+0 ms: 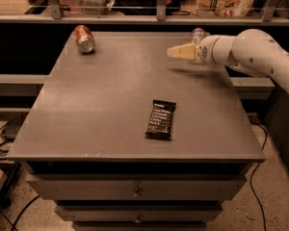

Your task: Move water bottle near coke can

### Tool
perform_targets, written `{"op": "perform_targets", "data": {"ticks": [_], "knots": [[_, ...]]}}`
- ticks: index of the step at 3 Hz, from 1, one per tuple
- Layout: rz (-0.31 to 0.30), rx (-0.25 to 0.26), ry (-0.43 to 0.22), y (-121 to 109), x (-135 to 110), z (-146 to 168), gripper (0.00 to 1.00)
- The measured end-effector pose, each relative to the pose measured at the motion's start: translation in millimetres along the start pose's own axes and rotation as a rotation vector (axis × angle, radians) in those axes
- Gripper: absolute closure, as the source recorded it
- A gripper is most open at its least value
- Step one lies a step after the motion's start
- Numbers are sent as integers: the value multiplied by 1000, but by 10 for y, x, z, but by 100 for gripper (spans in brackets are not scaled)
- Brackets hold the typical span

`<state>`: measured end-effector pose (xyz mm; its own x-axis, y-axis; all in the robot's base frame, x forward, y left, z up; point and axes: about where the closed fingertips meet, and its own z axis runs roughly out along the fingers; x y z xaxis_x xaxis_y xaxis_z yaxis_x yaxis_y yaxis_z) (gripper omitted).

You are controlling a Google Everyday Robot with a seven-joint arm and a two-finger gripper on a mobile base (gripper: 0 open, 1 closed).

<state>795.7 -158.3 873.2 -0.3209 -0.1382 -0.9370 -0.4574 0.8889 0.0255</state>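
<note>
The grey counter (pixel 111 95) is mostly bare, and the task's two things sit at opposite ends of its far edge. The white arm (pixel 260 52) comes in from the right, level and raised over the far right part of the surface, where it casts a shadow beneath itself. A black snack bar wrapper (pixel 161 119) lies flat near the front, well away from the straight line between the two things, so it should not get in the way.

The claw (pixel 176 52) points left towards the middle of the counter. I cannot tell whether it is apart or together, but nothing shows in it. The coke can (pixel 84 38) lies on its side in the far left corner, well apart from everything else.

The water bottle (pixel 198 33) is at the far right, just behind the arm's wrist. Only its upper part shows, and I cannot tell whether it touches the arm.

My judgement is that the bottle has not yet been grasped, so the step in hand is getting hold of it. To do that well:

- Line the claw up with the ribbed middle, not the cap.
- Close gently, because thin crinkled plastic will give and may slip.
- Lift it clear of the surface before moving it along the far edge.
- Stop short of the can, since a can on its side is likely to roll if nudged.
- Set the bottle down just beside the can, not against it.
</note>
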Motion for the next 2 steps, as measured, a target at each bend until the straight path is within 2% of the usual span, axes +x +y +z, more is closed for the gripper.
{"op": "perform_targets", "data": {"ticks": [1, 2], "knots": [[39, 22, -12, -155, 6, 93, 0], [76, 60, -2, -321, 55, 141, 16]]}}
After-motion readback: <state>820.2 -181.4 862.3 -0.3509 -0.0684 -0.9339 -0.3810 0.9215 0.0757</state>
